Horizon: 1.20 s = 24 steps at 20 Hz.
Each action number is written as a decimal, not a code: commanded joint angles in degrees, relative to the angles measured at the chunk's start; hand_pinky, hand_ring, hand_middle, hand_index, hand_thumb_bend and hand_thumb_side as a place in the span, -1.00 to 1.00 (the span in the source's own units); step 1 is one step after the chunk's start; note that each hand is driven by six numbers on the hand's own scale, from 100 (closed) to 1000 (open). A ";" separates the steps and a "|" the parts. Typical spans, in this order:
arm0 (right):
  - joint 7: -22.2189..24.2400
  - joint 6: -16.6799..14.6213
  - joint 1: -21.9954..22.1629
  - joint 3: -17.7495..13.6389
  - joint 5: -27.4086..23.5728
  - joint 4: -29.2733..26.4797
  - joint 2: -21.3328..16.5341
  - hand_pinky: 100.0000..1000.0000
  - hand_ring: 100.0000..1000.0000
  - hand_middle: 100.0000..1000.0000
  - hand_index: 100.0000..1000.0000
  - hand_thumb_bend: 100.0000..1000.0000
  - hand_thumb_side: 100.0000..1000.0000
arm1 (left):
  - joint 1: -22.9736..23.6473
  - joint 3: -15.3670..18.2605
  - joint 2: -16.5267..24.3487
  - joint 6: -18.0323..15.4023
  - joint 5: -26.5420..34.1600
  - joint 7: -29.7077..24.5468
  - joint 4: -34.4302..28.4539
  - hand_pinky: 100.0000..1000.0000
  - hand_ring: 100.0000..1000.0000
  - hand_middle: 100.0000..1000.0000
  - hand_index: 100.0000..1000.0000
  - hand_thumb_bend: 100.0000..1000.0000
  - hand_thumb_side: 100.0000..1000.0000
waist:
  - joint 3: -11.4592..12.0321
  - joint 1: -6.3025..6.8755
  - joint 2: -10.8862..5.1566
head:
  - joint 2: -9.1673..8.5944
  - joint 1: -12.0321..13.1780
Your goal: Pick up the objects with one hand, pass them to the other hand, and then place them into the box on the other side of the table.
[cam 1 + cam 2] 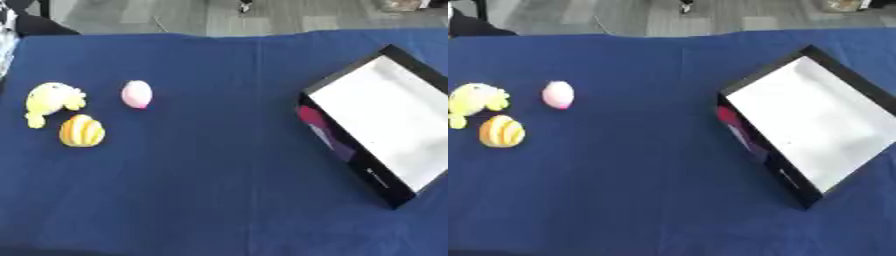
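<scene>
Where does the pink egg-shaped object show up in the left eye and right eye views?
Left eye view: the pink egg lies upper left on the blue cloth, right of the yellow toy and above the striped egg.
Right eye view: the same spot, nearer the left edge.
Shared landmark: the black box with a white inside, on the right.

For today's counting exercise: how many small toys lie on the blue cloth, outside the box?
3, all on the left: a yellow plush toy farthest left, a pink egg to its right, and an orange-and-yellow striped egg nearest the camera. The box looks empty; none seems hidden.
</scene>
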 commanded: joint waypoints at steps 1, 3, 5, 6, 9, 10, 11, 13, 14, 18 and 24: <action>0.04 -0.99 -0.91 0.01 -0.78 -0.95 -3.09 1.00 1.00 1.00 1.00 -1.00 0.01 | -3.68 -0.20 3.26 0.02 -6.43 -8.92 5.06 0.65 0.79 0.36 0.71 -0.40 -0.02 | -0.04 0.33 0.19 | -0.13 0.51; 0.08 -1.44 -0.97 0.16 -0.89 -0.92 -3.37 1.00 1.00 1.00 1.00 -1.00 0.01 | -5.82 -0.15 3.30 -0.13 -11.57 -13.38 8.44 0.69 0.81 0.41 0.72 -0.31 -0.06 | -0.10 0.14 0.40 | -0.13 0.52; 0.12 -1.85 -0.94 0.27 -0.91 -0.84 -3.52 1.00 1.00 1.00 1.00 -1.00 0.00 | -7.73 0.19 2.90 -0.45 -16.30 -17.81 11.42 0.73 0.85 0.47 0.74 -0.19 -0.14 | -0.08 -0.07 0.53 | -0.13 0.62; 0.15 -2.04 -0.92 0.33 -0.94 -0.81 -3.57 1.00 1.00 1.00 1.00 -1.00 0.00 | -8.55 0.41 2.70 -0.66 -18.47 -19.80 12.60 0.75 0.87 0.49 0.75 -0.11 -0.20 | -0.05 -0.17 0.56 | -0.13 0.71; 0.26 -2.44 -0.91 0.54 -0.95 -0.70 -3.72 1.00 1.00 1.00 1.00 -1.00 0.00 | -10.49 0.95 2.10 -1.32 -24.22 -24.79 15.13 0.77 0.87 0.50 0.73 0.10 -0.40 | 0.07 -0.44 0.61 | -0.13 0.92; 0.31 -2.55 -0.92 0.62 -0.95 -0.66 -3.75 1.00 1.00 1.00 1.00 -1.00 0.00 | -10.98 1.08 1.92 -1.63 -25.68 -26.23 15.63 0.77 0.87 0.50 0.73 0.17 -0.44 | 0.12 -0.51 0.63 | -0.18 1.00; 0.35 -2.65 -0.92 0.68 -0.94 -0.62 -3.77 1.00 1.00 1.00 1.00 -1.00 0.00 | -11.40 1.23 1.78 -1.97 -26.94 -27.68 16.01 0.77 0.87 0.50 0.72 0.22 -0.48 | 0.17 -0.57 0.65 | -0.28 1.08; 0.44 -2.79 -0.98 0.80 -0.90 -0.54 -3.76 1.00 1.00 1.00 1.00 -1.00 0.00 | -12.05 1.38 1.61 -2.50 -29.15 -30.85 16.62 0.78 0.86 0.52 0.71 0.30 -0.56 | 0.24 -0.69 0.74 | -0.60 1.24; 0.49 -2.86 -0.99 0.86 -0.86 -0.51 -3.75 1.00 1.00 1.00 1.00 -1.00 0.00 | -12.32 1.46 1.59 -2.62 -30.24 -32.36 16.86 0.78 0.86 0.52 0.71 0.33 -0.60 | 0.26 -0.74 0.79 | -0.70 1.25; 0.66 -3.15 -0.97 1.09 -0.62 -0.40 -3.78 1.00 1.00 1.00 1.00 -1.00 -0.01 | -12.86 1.79 1.65 -2.16 -34.77 -38.17 18.03 0.79 0.84 0.56 0.68 0.47 -0.75 | 0.27 -0.88 0.97 | -1.04 1.14; 0.86 -3.47 -0.67 1.34 -0.13 -0.21 -3.86 1.00 1.00 1.00 1.00 -1.00 -0.01 | -12.68 2.21 2.50 -1.31 -40.93 -46.92 18.41 0.80 0.75 0.59 0.66 0.60 -0.86 | 0.24 -0.81 1.00 | -1.00 0.72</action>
